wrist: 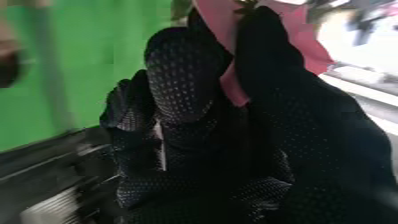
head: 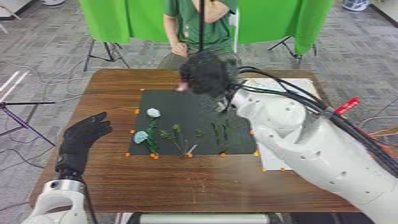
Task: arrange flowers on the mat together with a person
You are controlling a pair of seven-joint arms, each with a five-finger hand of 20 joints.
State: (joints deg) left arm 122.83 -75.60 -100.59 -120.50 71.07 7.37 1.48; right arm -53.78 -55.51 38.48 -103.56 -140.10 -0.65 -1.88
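Black fabric glove, right hand: located at the far side of the brown wooden surface, above the far edge area of the dark mat. State: closed to a pinch, with a pink flower gripped between thumb and fingers. In the right wrist view, the pink petals extend on both sides of the raised fingertips, and a pink strip lies between the thumb and the adjacent finger. In the head view, a small part of the pink item projects at the left side of this hand.

Left hand: positioned at the left side of the surface, to the left of the mat, apart from it. State: open, fingers extended and relaxed, holding nothing.

Mat contents, left portion: one whitish bloom toward the far edge and one pale blue bloom nearer the robot, both beside green stems. Middle and right portions: several thin green sprigs, laid roughly lengthwise from near to far. A short white stick lies near the near edge.

Surroundings: orange markers sit along the mat's border. A white sheet lies to the right of the mat, partly covered from view by the right arm.
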